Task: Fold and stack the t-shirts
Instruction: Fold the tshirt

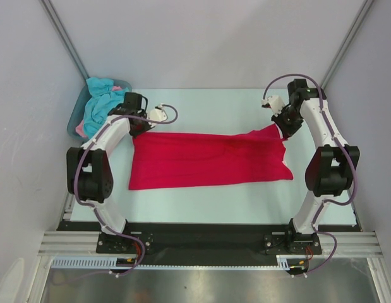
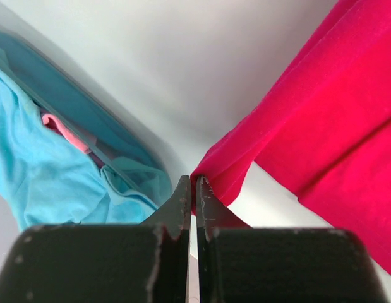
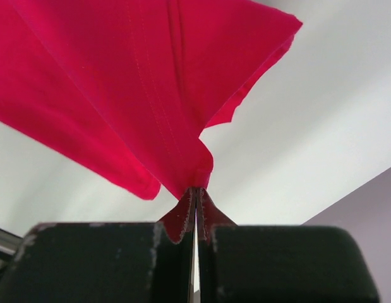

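Observation:
A crimson red t-shirt (image 1: 208,161) lies stretched across the middle of the table between both arms. My left gripper (image 1: 139,129) is shut on its far left corner; in the left wrist view the red t-shirt (image 2: 321,120) runs from my left gripper (image 2: 194,183) up to the right. My right gripper (image 1: 282,128) is shut on the far right corner, lifted slightly off the table. The red t-shirt (image 3: 138,88) fans away from my right gripper (image 3: 196,189) in its wrist view. A turquoise t-shirt (image 1: 97,104) and a pink one (image 1: 79,130) lie heaped in the tub.
The grey-blue plastic tub (image 1: 124,84) stands at the far left corner of the table, close behind my left gripper. In the left wrist view the tub (image 2: 62,95) holds turquoise t-shirt cloth (image 2: 37,170) and a pink strip (image 2: 66,132). Grey walls enclose the table.

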`<act>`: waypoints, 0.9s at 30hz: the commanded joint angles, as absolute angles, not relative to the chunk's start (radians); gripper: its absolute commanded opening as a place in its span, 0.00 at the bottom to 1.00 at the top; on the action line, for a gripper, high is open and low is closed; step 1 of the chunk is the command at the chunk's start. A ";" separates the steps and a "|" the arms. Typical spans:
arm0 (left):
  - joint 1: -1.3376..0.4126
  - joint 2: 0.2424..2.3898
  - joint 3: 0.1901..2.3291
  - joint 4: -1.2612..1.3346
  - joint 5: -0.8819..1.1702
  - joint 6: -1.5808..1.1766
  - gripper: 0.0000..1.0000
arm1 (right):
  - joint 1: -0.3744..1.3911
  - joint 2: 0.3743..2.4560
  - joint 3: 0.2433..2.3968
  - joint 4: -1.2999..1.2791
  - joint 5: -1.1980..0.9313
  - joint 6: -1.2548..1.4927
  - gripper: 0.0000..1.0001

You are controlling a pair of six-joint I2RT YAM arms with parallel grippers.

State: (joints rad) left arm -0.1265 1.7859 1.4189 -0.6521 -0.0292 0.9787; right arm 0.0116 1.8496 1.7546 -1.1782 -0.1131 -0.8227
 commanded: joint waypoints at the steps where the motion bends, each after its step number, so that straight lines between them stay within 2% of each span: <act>1: -0.126 1.695 1.387 -0.650 -0.032 1.037 0.00 | 0.009 1.776 1.729 -1.226 -0.081 -0.867 0.00; 18: -0.129 1.609 1.243 -0.709 -0.021 1.117 0.00 | -0.071 1.695 1.660 -1.338 -0.005 -0.966 0.00; 27: -0.130 1.649 1.224 -0.716 -0.034 1.157 0.00 | -0.016 1.694 1.548 -1.316 -0.041 -0.936 0.00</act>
State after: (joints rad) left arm -0.1337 1.6550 1.2186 -0.7063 -0.0040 1.1103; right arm -0.0391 1.7397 1.5784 -1.2995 -0.0696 -0.9356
